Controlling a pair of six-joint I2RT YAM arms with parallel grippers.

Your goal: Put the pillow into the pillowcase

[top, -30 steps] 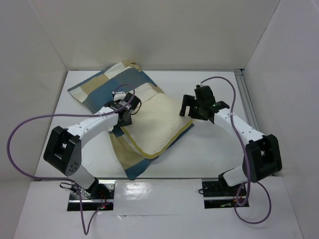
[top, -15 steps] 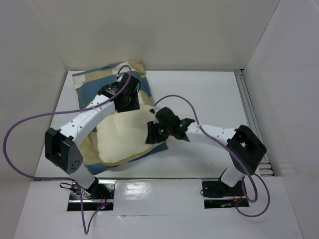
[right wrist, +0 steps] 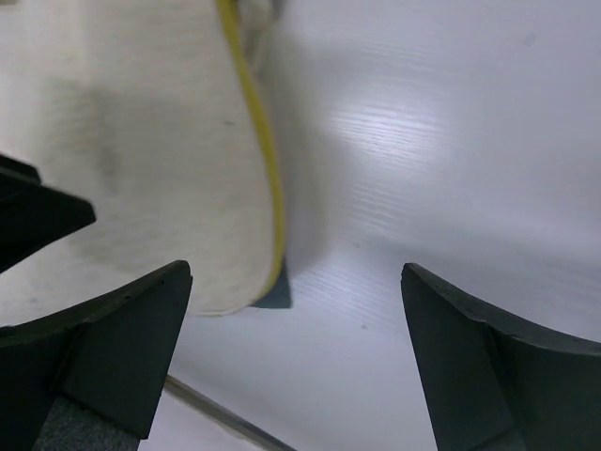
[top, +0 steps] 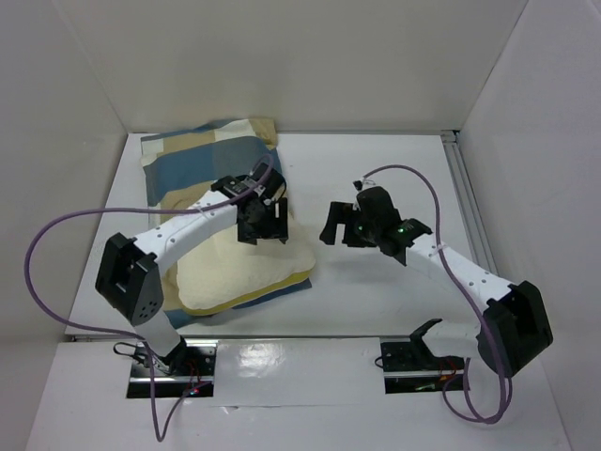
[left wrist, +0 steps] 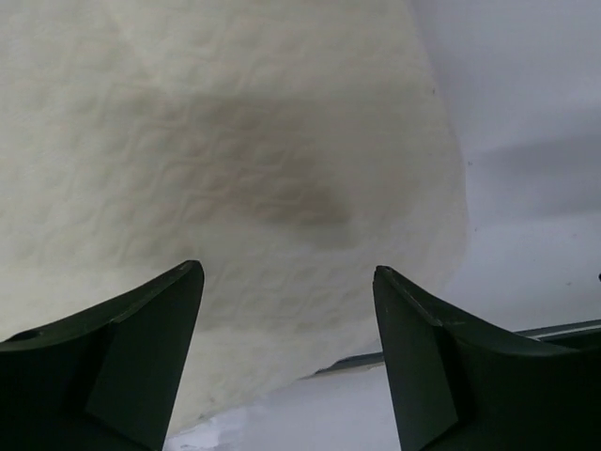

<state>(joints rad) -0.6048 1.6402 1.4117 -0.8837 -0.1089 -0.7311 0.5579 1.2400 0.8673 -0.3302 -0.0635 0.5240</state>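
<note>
Left pincer hangs low over the pillow with its fingers spread and nothing between them. From its own camera I see cream quilted cloth below the gap and, past the pillow's edge, white table. The right pincer is just as wide apart and empty, over bare table just beside the pillow's yellow-piped right edge.

The pillow lies on the left half of the table, on top of the pillowcase. Checked cloth shows beyond its far end, and a blue strip peeks out under its near right corner. Whether the far end sits inside the case mouth I cannot tell, because the left arm covers that spot.

It looks light, soft and floppy to me, so a pinch in the middle would likely just bunch the cover. The piped edge or a corner seems the firmer hold, taken deep. I expect the case to be thin and limp, so its hem would need holding open while the pillow is fed in.
</note>
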